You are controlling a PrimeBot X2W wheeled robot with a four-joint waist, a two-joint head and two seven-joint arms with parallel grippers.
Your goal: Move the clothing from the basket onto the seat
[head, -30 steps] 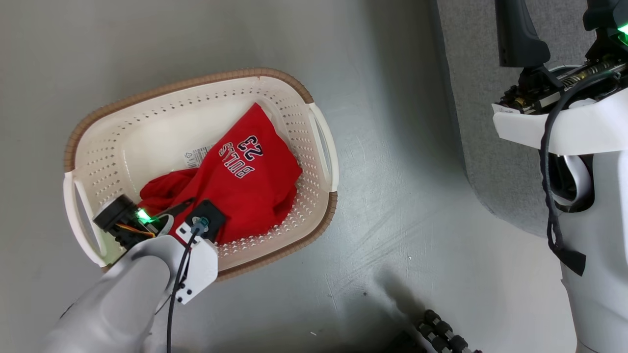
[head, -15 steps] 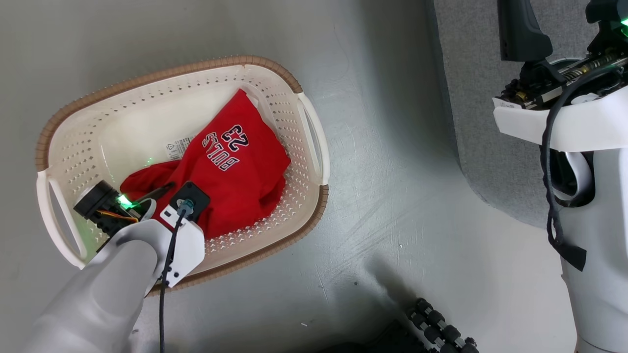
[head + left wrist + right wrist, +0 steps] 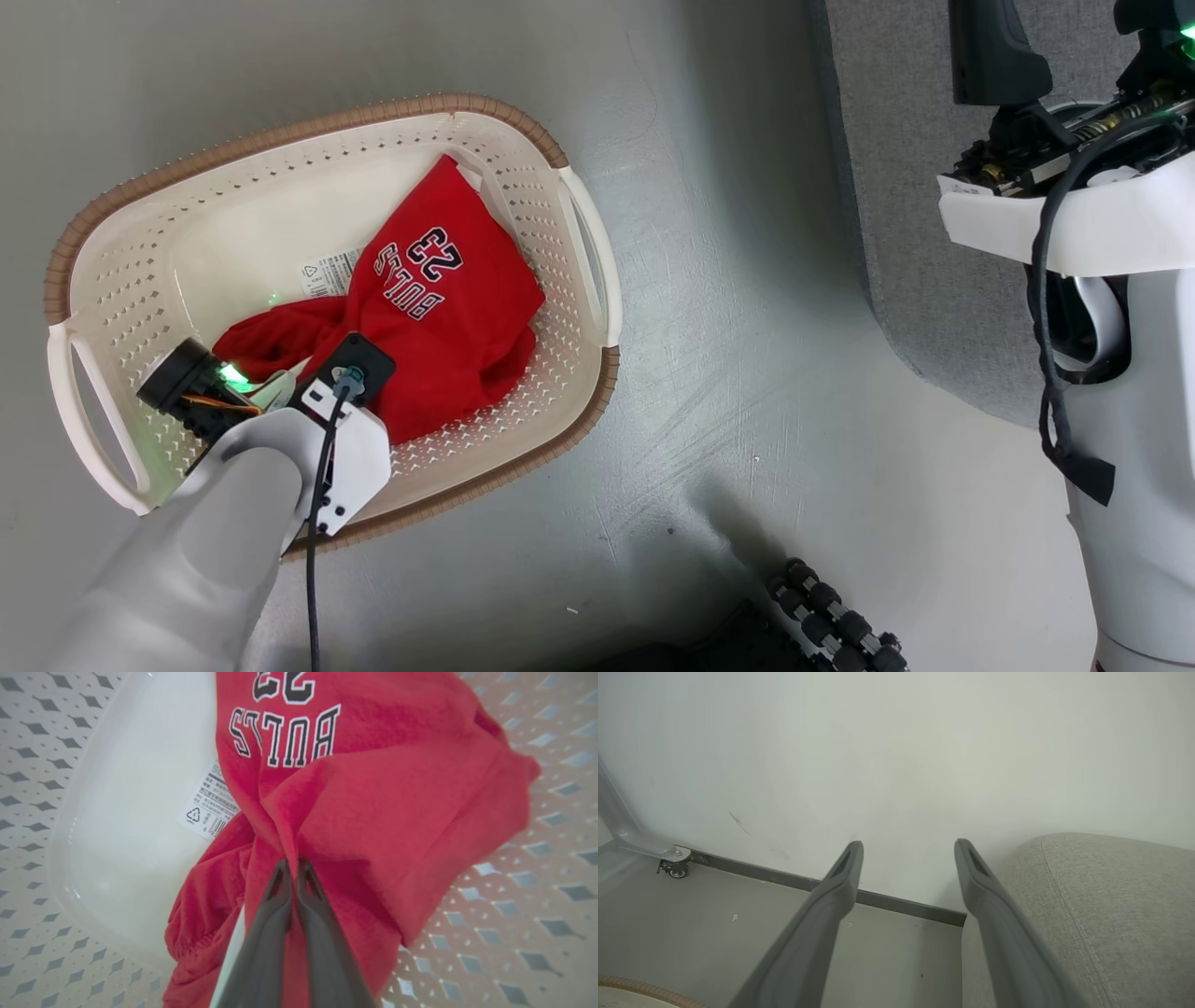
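- The basket (image 3: 308, 131) sits on the grey floor (image 3: 728, 373). It is white with a brown rim and has lots of little holes in its sides.
- The red clothes (image 3: 448, 308) are inside the basket. They lie in a crumpled heap on the basket's bottom and lean up against the side of the basket that faces the seat (image 3: 915, 187).
- The black and white "23" and "BULLS" on the clothes face up.
- A white sticker (image 3: 327, 273) is on the basket's bottom. The clothes lie over one edge of it.
- The left tool (image 3: 292, 863) is down inside the basket. Its two dark fingers are squeezed together, and a fold of the red clothes is pinched between the tips. The cloth bunches up around them.
- The pale left arm (image 3: 224, 541) reaches in over the basket's near rim. A small green light glows on it, above the basket's bottom.
- The seat is grey and soft. It stands well apart from the basket, with bare floor between them.
- The right tool (image 3: 908, 847) is far from the basket, beside the seat's round corner. Its fingers are spread wide, and nothing is between them.
- Past those fingers is a pale wall (image 3: 896, 742).
- A bit of the basket's brown rim shows low in the corner of the right wrist view.
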